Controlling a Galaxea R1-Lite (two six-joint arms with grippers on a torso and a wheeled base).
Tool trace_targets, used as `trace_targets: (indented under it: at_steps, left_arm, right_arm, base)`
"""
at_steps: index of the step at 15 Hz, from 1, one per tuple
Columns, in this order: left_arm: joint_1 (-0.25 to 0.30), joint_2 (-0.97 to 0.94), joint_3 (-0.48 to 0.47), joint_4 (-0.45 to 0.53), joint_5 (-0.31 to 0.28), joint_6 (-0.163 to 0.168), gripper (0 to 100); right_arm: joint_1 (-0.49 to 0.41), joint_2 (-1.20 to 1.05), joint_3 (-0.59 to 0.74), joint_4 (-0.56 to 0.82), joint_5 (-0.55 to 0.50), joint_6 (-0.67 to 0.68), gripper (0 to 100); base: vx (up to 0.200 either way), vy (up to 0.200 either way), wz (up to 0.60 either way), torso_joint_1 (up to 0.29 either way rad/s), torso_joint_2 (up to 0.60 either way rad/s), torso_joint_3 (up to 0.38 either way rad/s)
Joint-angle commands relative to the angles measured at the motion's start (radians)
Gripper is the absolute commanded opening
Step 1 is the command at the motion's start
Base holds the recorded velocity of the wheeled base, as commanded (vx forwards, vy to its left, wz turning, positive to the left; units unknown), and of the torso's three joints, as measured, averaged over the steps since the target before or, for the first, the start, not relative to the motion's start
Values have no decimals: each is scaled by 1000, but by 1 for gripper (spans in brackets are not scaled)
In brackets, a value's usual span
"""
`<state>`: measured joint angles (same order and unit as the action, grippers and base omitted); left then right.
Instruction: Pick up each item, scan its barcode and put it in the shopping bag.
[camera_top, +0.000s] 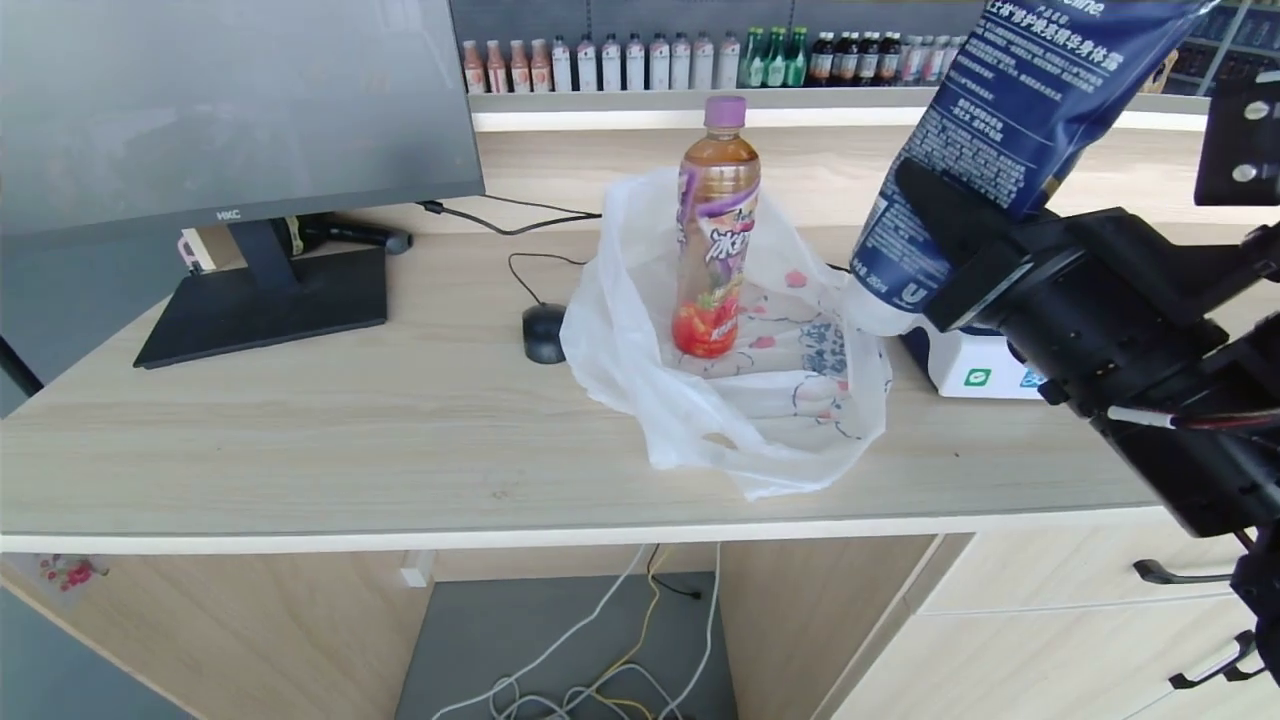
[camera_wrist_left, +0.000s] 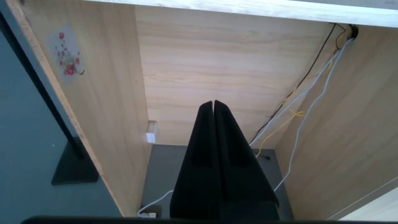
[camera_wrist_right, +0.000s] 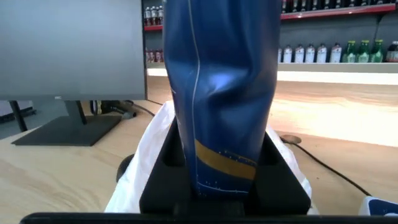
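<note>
Near the shopping bag (camera_top: 640, 380), right claw (camera_wrist_right: 221, 158) tight on dented, white-lettered blue pouch (camera_top: 1010, 110).

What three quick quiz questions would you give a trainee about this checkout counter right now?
1. True or false: the bottle stands upright in the bag.
2. Which item do the right jaws hold? A. mouse B. pouch C. bottle
3. Fill in: the left jaws, under the counter, are ____ (open or shut).
Key: 1 true; 2 B; 3 shut.
</note>
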<state>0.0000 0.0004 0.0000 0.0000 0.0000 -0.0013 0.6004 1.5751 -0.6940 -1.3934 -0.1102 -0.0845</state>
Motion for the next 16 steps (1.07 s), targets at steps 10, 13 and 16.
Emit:
trace_targets:
  at_steps: [10,13,16]
  left_arm:
    - [0,0,0,0,0,0,0]
    - [0,0,0,0,0,0,0]
    - [0,0,0,0,0,0,0]
  right_arm:
    - [-76,283,-121,-3,30,2,0]
    - [-162,387,-197,-3,35,5,0]
    - [-188,427,-237,-3,53,5,0]
  base:
    - [0,0,0,0,0,0]
    - [0,0,0,0,0,0]
    - [0,0,0,0,0,0]
